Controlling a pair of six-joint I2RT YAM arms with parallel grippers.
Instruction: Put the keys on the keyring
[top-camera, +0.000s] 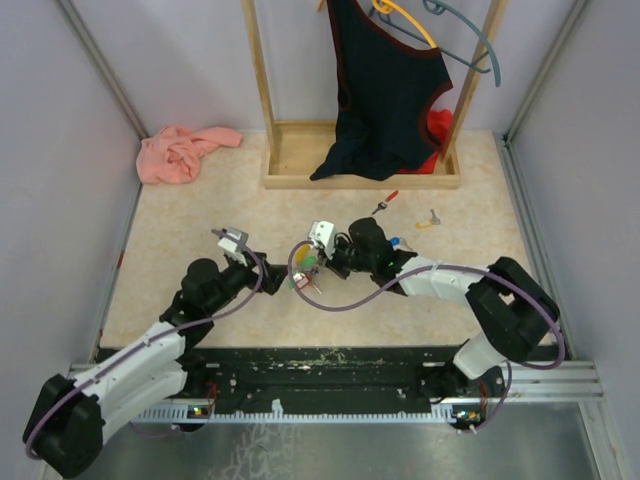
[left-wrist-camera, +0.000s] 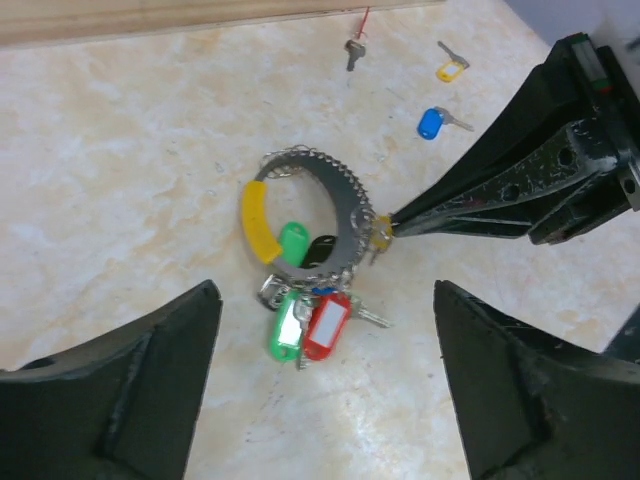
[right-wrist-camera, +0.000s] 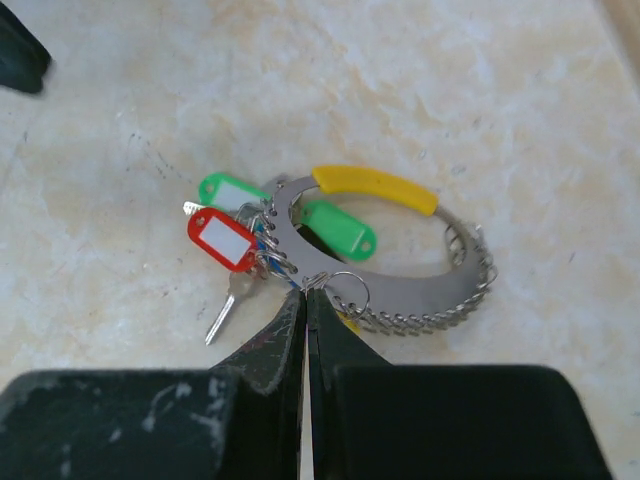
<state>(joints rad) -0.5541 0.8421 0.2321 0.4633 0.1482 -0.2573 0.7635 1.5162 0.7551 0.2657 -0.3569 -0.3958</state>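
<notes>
Nearest the bases, the left end effector is held over the desk with its fingers wide apart and nothing gripped, and the keyring is framed just beyond them. The keyring is laid flat on the desk between the two arms, its yellow section turned toward the left arm. Hung on it already are a green tag, a second green tag, a red tag and at least one silver key, so that much can be counted as done. On the far side the right end effector is set low, its fingers pressed together and their tips touching the keyring's ridged edge beside a small wire loop. A speck of yellow is seen at the tips, but whether anything is pinched there cannot be told. Farther out, three keys are left loose on the desk: the blue key closest, then the yellow key, then the red key, all well apart from the keyring. The task is judged partly done, with these three yet to be picked up and threaded on. Beyond them a wooden rack with a dark garment is seen, and a pink cloth is lying in the far left corner.
</notes>
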